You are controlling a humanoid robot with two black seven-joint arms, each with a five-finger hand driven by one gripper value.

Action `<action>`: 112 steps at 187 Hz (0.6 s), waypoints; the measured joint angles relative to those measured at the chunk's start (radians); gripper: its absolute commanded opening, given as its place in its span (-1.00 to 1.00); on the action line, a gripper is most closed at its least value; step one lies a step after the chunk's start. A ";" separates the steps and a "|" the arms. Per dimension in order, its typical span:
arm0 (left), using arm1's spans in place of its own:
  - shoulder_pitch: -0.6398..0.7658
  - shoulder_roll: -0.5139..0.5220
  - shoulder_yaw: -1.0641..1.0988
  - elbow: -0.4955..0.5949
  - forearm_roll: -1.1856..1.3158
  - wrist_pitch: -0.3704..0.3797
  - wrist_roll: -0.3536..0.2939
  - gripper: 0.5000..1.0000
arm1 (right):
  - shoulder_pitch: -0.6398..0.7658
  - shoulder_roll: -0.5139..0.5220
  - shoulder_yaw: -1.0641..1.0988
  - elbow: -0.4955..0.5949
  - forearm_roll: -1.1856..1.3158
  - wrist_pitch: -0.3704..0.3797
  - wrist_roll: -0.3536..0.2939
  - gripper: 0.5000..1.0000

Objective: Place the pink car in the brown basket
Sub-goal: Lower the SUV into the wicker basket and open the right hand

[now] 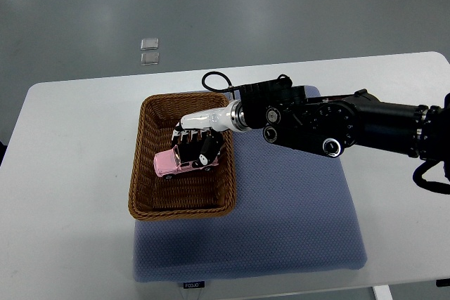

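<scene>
The pink toy car (169, 164) is inside the brown wicker basket (144, 173), near its middle. My right hand (196, 147) reaches over the basket's right rim from the right, its black fingers (191, 142) curled over the car's right end and roof. I cannot tell whether the car rests on the basket floor or hangs just above it. The left arm is out of view.
The basket sits on the left edge of a blue-grey mat (295, 216) on a white table (70, 145). My right arm (337, 126) crosses above the mat. Two small clear squares (149, 50) lie on the grey floor beyond the table.
</scene>
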 measured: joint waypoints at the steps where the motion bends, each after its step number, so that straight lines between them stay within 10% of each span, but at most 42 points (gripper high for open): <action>1: 0.000 0.000 0.000 0.000 0.000 0.000 0.000 1.00 | 0.000 0.000 0.000 0.000 0.000 0.000 0.000 -0.89; 31: 0.000 0.000 0.000 0.000 0.000 0.000 0.000 1.00 | -0.006 0.001 0.001 0.000 -0.001 -0.010 0.002 0.45; 112: 0.000 0.000 0.000 0.000 0.000 0.000 0.000 1.00 | -0.007 0.012 0.006 0.001 0.008 -0.020 0.007 0.58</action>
